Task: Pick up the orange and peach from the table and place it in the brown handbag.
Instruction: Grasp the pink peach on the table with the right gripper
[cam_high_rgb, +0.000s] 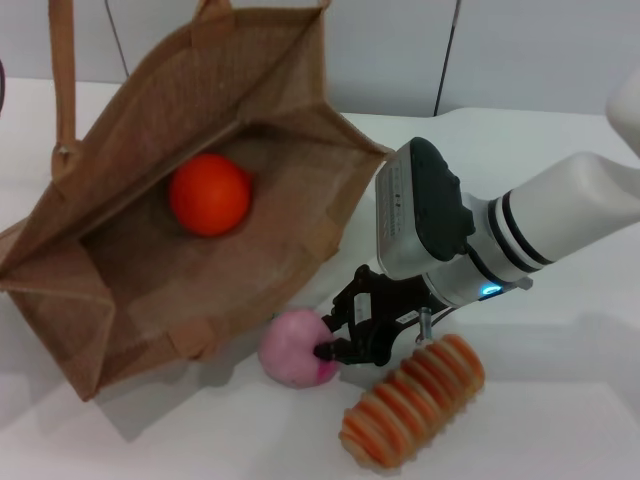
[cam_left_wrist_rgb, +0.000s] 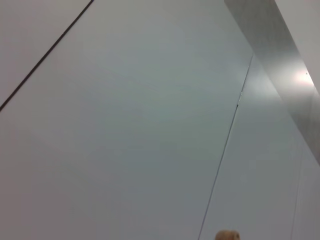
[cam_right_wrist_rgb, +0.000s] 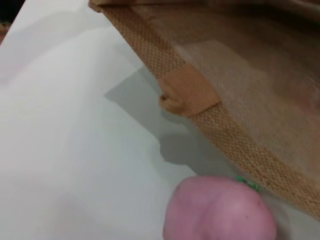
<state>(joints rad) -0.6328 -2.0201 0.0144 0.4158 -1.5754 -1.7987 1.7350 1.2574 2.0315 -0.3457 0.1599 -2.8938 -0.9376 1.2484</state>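
The orange (cam_high_rgb: 209, 193) lies inside the brown handbag (cam_high_rgb: 120, 130), which lies on its side with its mouth open toward me. The peach (cam_high_rgb: 292, 350) sits on the white table just outside the bag's front rim; it also shows in the right wrist view (cam_right_wrist_rgb: 220, 212) with its green stem toward the bag's edge (cam_right_wrist_rgb: 210, 120). My right gripper (cam_high_rgb: 331, 328) is low over the table at the peach's right side, open, with its black fingers (cam_high_rgb: 347, 305) reaching around the fruit's near edge. My left gripper is out of view.
An orange-and-cream ribbed cylinder (cam_high_rgb: 412, 402) lies on the table right beside the right gripper and the peach. The bag's strap (cam_high_rgb: 62, 70) stands up at the back left. The left wrist view shows a grey wall (cam_left_wrist_rgb: 150, 125) and the tip of a small object at the bottom edge.
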